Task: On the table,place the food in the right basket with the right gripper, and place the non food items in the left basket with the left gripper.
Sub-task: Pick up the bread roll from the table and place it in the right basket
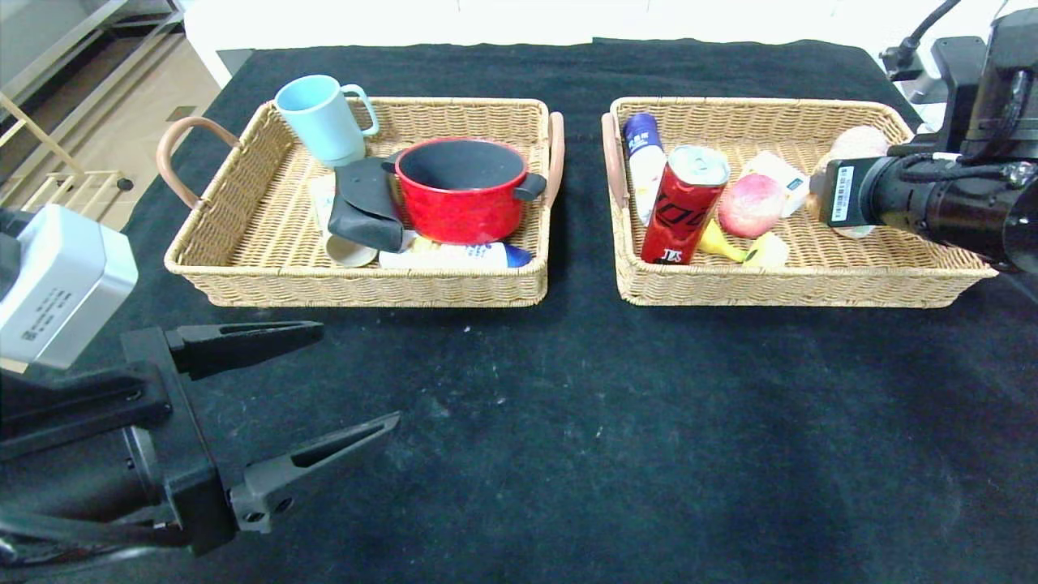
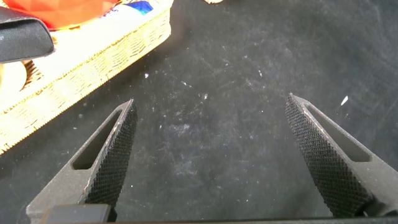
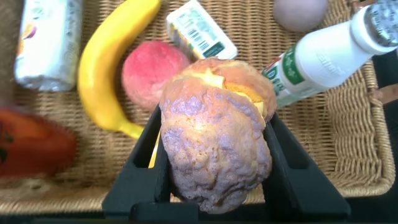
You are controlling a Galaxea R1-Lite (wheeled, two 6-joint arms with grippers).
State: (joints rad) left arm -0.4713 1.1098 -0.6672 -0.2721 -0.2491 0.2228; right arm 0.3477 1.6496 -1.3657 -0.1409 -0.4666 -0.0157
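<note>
My right gripper (image 3: 214, 118) is shut on a brown bread bun (image 3: 214, 146), which it holds just above the right basket (image 1: 811, 296), near that basket's far right corner. In the head view the bun (image 1: 858, 144) shows beyond my right wrist. Under it lie a banana (image 3: 109, 68), a pink peach (image 3: 152, 71), a white bottle (image 3: 329, 53), a small packet (image 3: 200, 30) and a red can (image 1: 681, 203). My left gripper (image 1: 361, 373) hangs open and empty over the bare black cloth, in front of the left basket (image 1: 243, 276).
The left basket holds a blue mug (image 1: 320, 118), a red pot (image 1: 462, 191), a black pouch (image 1: 365, 203) and a white tube (image 1: 462, 257). Black cloth (image 1: 608, 446) covers the table in front of both baskets. A corner of the left basket (image 2: 93, 62) shows in the left wrist view.
</note>
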